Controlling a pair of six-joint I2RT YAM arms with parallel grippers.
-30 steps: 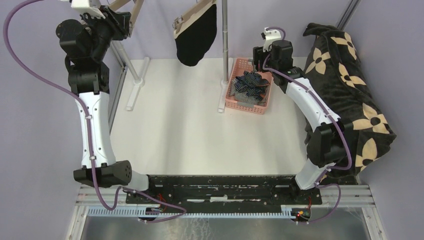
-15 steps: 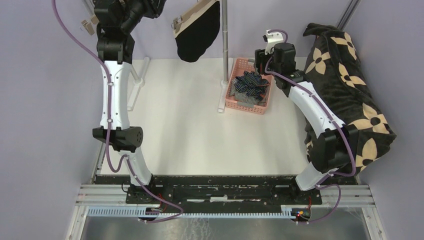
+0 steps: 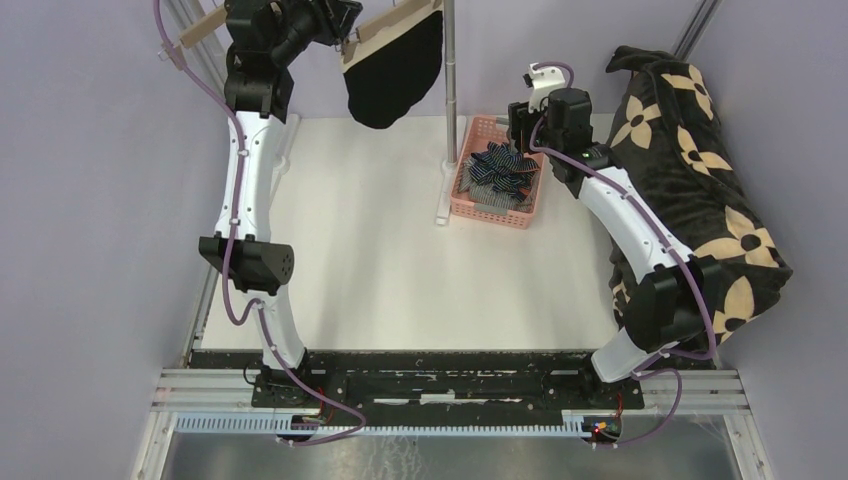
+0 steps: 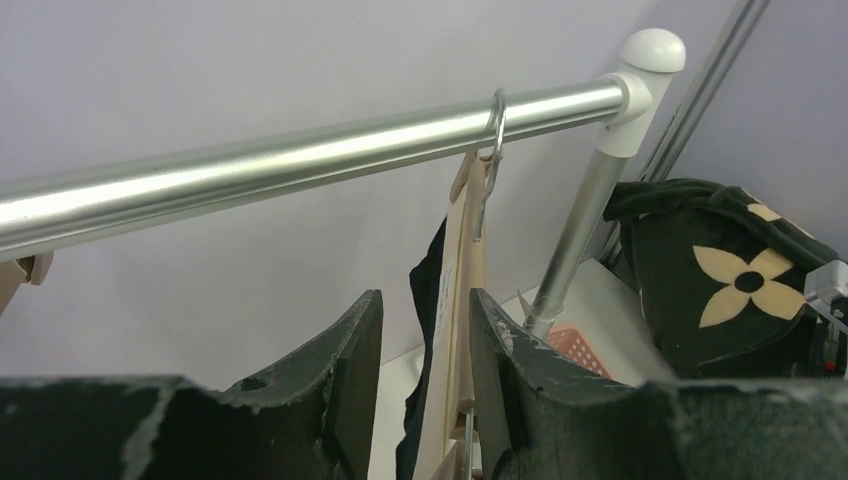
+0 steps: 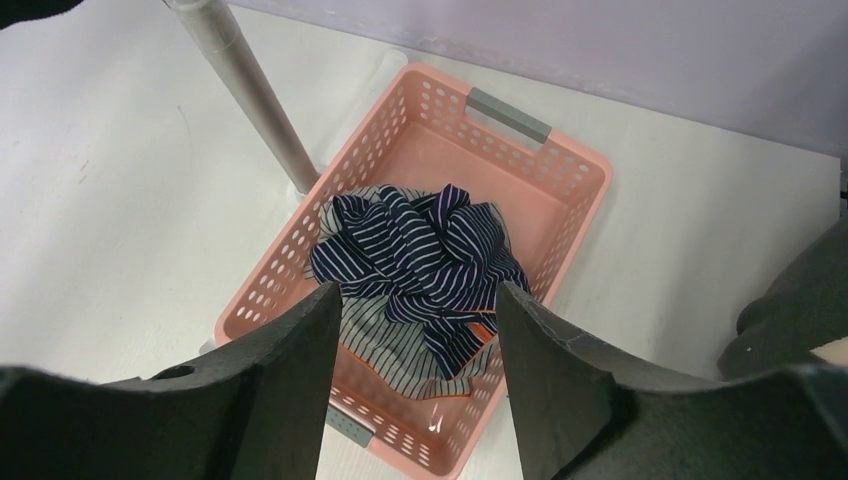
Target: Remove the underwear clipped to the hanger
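Note:
A plain black underwear (image 3: 390,75) hangs clipped to a wooden hanger (image 3: 388,22) on the rail; it also shows in the left wrist view (image 4: 425,300) beside the hanger (image 4: 462,270). My left gripper (image 3: 336,20) is raised next to the hanger's left end. It is open (image 4: 426,300), and the hanger lies in line with the gap just beyond the fingertips. The navy striped underwear (image 5: 420,245) and the grey-white fine-patterned one (image 5: 385,345) lie in a pink basket (image 5: 560,165). My right gripper (image 5: 417,290) is open and empty above the basket (image 3: 497,210).
The metal rail (image 4: 300,160) rests on an upright pole (image 3: 447,100) whose foot stands left of the basket. A second wooden hanger (image 3: 200,30) hangs at far left. The large black flower-print blanket (image 3: 700,170) is piled at the right edge.
My left arm has swung to the right, bringing its gripper from the far left to the hanger's left end. The right gripper has barely moved above the basket.

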